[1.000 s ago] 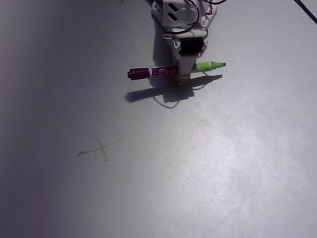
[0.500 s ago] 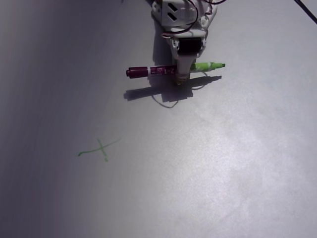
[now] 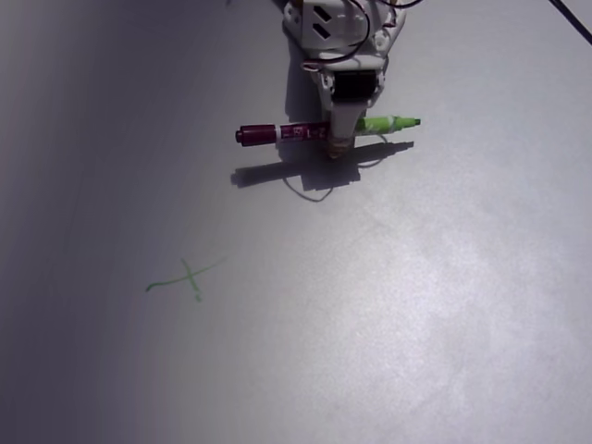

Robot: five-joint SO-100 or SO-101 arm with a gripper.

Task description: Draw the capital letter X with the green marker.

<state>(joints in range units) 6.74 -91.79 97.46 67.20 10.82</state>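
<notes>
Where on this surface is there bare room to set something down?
The whole right half below the marker and the left above the X are bare. Only the top centre is crowded, where the hand holds the marker over its shadow.

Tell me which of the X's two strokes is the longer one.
On the capital letter X, the longer stroke is the wavy one running from lower left to upper right; the stroke crossing it is short and steep.

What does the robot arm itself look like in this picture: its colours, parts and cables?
The arm is white plastic, with two dark slots in its upper block. A black rectangular part sits lower down, and thin black cables loop around the top. The gripper has pale, whitish fingers.
</notes>
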